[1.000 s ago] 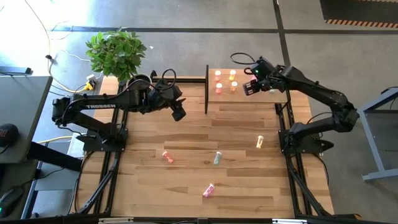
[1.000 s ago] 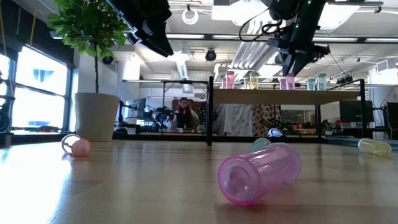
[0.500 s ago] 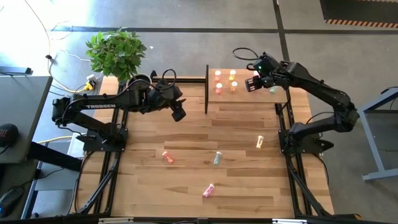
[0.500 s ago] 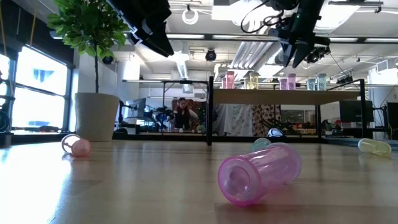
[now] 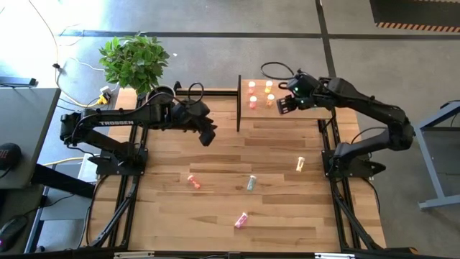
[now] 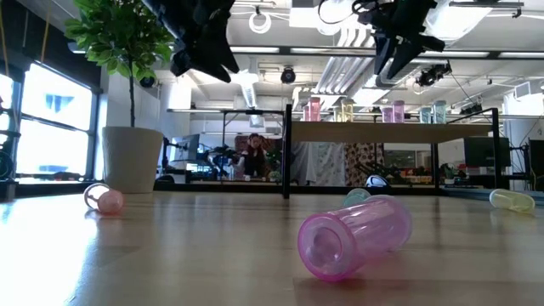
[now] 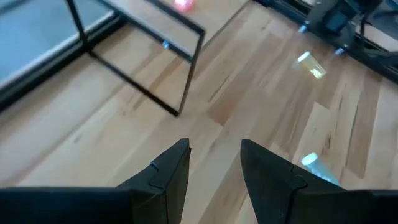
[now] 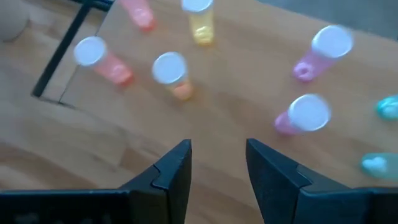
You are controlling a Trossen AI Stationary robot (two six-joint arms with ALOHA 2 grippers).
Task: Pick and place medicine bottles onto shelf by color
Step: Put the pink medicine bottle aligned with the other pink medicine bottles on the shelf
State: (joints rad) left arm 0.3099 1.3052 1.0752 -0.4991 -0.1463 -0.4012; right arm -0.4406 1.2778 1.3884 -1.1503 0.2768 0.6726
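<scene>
the right tool (image 5: 281,105) hovers over the shelf (image 5: 316,111), fingers apart and empty, above upright bottles (image 8: 301,116). the left tool (image 5: 208,135), also parted and empty, hangs over the worktop (image 5: 273,208) beside the shelf's black panel. 4 bottles lie on the striped wood. the left arm reads "trossen". a plant (image 5: 134,59) stands at a corner.

Pink bottle (image 6: 354,235), striped wooden table (image 5: 215,187)
</scene>
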